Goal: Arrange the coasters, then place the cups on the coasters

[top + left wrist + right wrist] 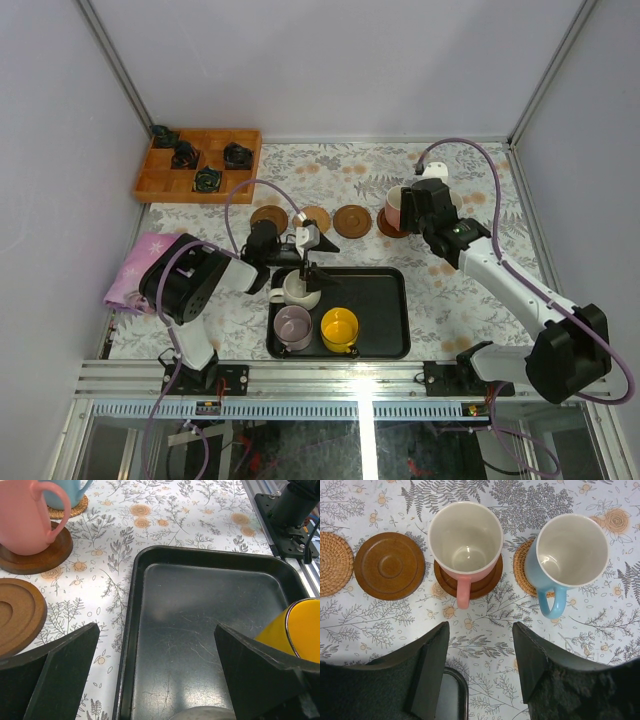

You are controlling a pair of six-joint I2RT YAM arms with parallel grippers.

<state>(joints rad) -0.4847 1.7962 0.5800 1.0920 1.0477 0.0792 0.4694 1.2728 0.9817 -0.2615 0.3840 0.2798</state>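
**Black tray (380, 300) holds three cups**

In it sit the cream cup (298, 288), lilac cup (292, 327) and yellow cup (339, 328). The pink cup (465, 540) and blue cup (572, 550) stand on coasters (487, 582) beyond. The left gripper (156, 630) gapes wide above the tray; the right gripper (481, 627) stands parted, empty.

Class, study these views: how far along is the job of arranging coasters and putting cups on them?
Done: the coasters lie in a row; the pink cup and blue cup stand on two. In hand: the left gripper, jaws open, hovers above the cream cup in the tray. Left: that cup, the lilac cup and yellow cup need moving onto the three bare coasters.
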